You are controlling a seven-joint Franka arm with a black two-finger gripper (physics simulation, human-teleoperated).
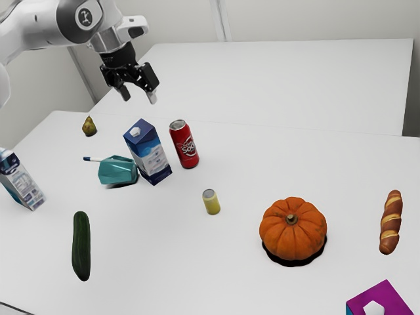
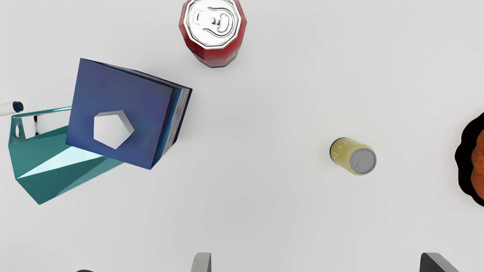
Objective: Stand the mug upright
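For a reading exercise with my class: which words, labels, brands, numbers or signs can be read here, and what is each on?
"So", with unclear letters after it: red can.
Round emblem, a sign without a readable word: robot arm.
Too small or unclear to read: print on the yellow can, blue carton and white-and-blue carton.

a smooth white arm (image 1: 33, 29) with a rounded grey joint cover (image 1: 67, 21), a dark circular badge (image 1: 85, 17), and a black gripper (image 1: 139, 96).
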